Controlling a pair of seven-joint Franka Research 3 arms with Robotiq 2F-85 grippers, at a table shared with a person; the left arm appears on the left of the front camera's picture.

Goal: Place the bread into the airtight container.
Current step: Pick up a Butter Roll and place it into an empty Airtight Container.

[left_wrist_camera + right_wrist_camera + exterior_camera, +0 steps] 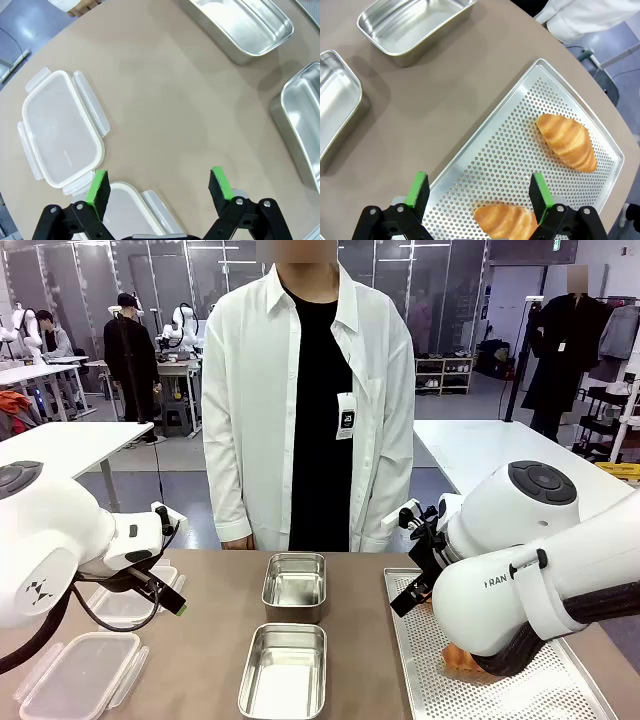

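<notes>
Right wrist view: right gripper (479,192) has its jaws spread wide with nothing clamped, hanging over a perforated metal tray (520,130). One golden-brown croissant (505,221) lies on the tray, low between the green pads (419,187). A second croissant (566,141) sits farther along the tray, apart. Left gripper (159,186) is also wide apart and empty, above the brown table (165,100), over one clear white-rimmed plastic airtight container piece (125,210). A matching flapped piece (60,127) lies just beside it. Two rectangular steel pans (294,585) sit mid-table, empty.

Right arm (530,580) over perforated tray (572,692), bread (461,656) beneath.
</notes>
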